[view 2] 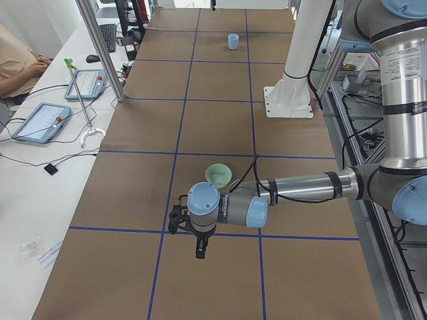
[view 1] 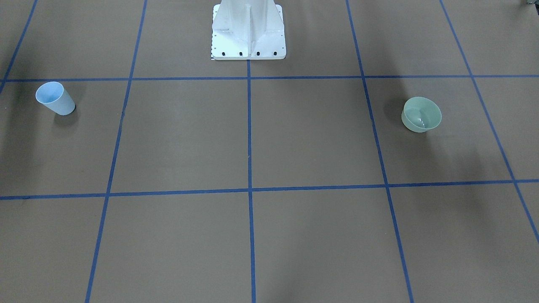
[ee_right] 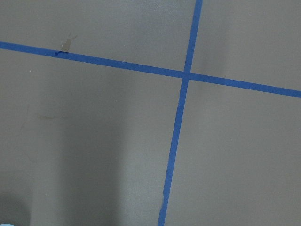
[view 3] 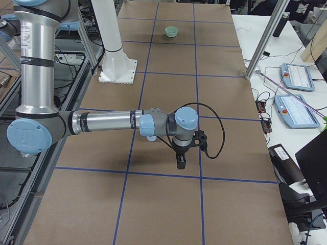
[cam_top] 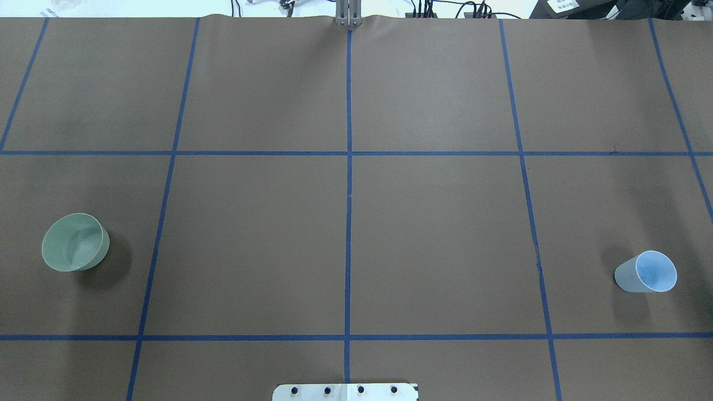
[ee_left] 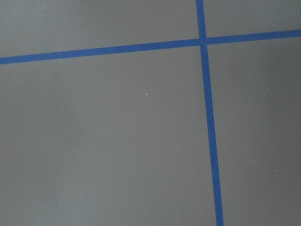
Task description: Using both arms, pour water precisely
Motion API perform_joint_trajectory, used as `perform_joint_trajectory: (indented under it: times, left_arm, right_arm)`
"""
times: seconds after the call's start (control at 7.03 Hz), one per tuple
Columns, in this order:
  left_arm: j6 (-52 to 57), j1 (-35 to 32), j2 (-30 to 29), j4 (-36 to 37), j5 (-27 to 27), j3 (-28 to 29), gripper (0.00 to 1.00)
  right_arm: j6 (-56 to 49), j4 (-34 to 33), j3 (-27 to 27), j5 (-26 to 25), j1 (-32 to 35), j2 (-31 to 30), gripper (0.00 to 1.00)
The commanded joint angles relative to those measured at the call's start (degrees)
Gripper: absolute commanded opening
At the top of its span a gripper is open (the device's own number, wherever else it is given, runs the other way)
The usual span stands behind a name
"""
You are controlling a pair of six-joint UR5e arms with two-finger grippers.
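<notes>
A pale blue cup [view 1: 55,98] stands upright on the brown table on my right side; it also shows in the overhead view [cam_top: 646,272]. A green bowl [view 1: 421,114] stands on my left side, also in the overhead view [cam_top: 75,242]. Faint glints of water [view 1: 422,122] show inside the bowl. My left gripper [view 2: 200,250] hangs over the table just in front of the bowl [view 2: 218,175], fingers pointing down. My right gripper [view 3: 180,162] hangs likewise over bare table. Both show only in the side views, so I cannot tell whether they are open or shut.
The white pedestal base [view 1: 248,33] stands at the middle of the robot's side. Blue tape lines [cam_top: 348,167] divide the table into squares. Both wrist views show only brown table and tape, save for the cup's edge in a corner of the right one. Tablets [view 2: 41,122] and an operator's arm [view 2: 20,63] are on a side bench.
</notes>
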Motion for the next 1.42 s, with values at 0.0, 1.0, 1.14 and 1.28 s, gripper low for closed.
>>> perform_joint_trajectory:
  times: [0.0, 1.0, 1.14, 1.28]
  left_arm:
    - [0.0, 0.0, -0.2, 0.1, -0.1, -0.1, 1.00]
    - [-0.8, -0.1, 0.0, 0.1, -0.2, -4.3, 1.00]
    - [-0.8, -0.1, -0.5, 0.0, -0.2, -4.4, 1.00]
    - [-0.8, -0.1, -1.2, -0.2, -0.2, -5.0, 1.00]
  right_arm:
    - [0.0, -0.1, 0.0, 0.0, 0.0, 0.0, 1.00]
    - [0.6, 0.9, 5.7, 0.4, 0.0, 0.2, 1.00]
    - [0.7, 2.4, 6.2, 0.4, 0.0, 0.3, 1.00]
    - [0.6, 5.4, 5.7, 0.1, 0.1, 0.2, 1.00]
